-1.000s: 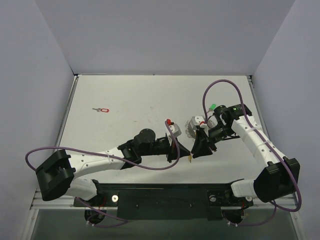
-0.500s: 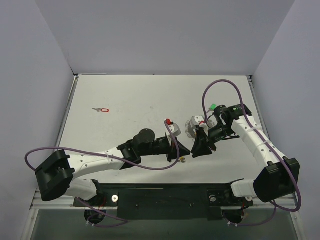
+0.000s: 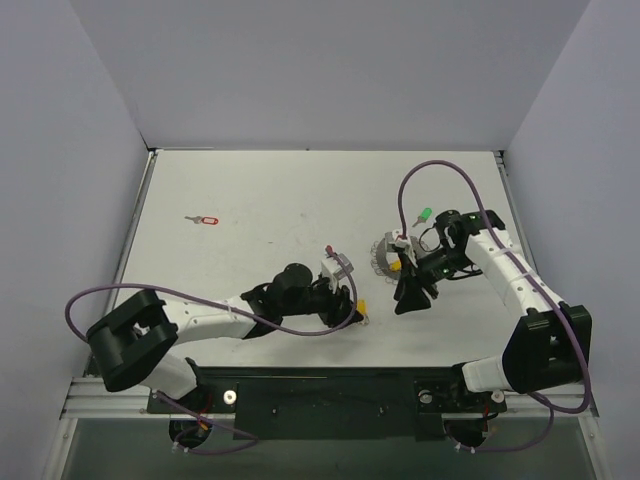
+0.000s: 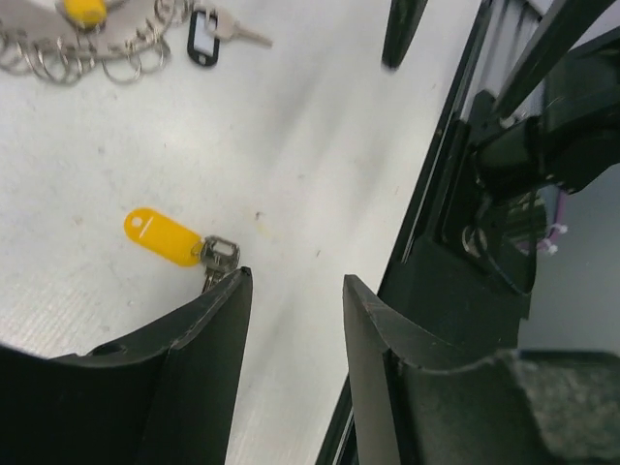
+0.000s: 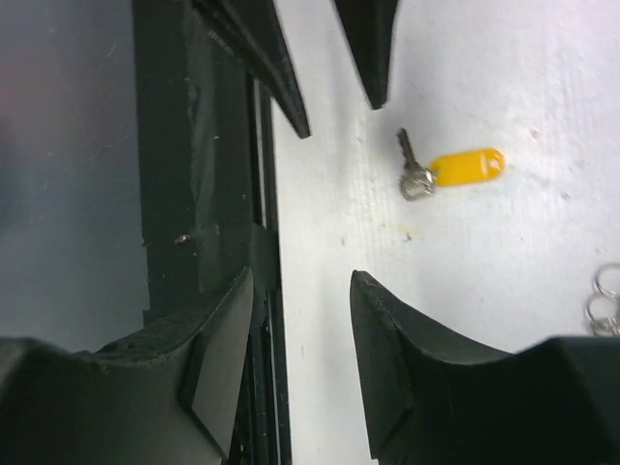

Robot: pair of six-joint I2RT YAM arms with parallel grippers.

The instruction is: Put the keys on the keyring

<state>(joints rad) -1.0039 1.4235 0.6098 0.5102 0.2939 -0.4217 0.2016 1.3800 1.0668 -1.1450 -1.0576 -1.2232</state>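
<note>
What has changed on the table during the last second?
The left pincer opened and appears to have let go of the yellow key. The key now lies on the table just ahead of its fingers, and the arm drew back slightly. The right pincer, open and empty, shifted only a little. The keyring, red key and green key stayed in place.

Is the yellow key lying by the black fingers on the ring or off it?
Off. The yellow key lies loose on the table, apart from the keyring.

White arms, black joints, looping purple cables, black end effectors
</note>
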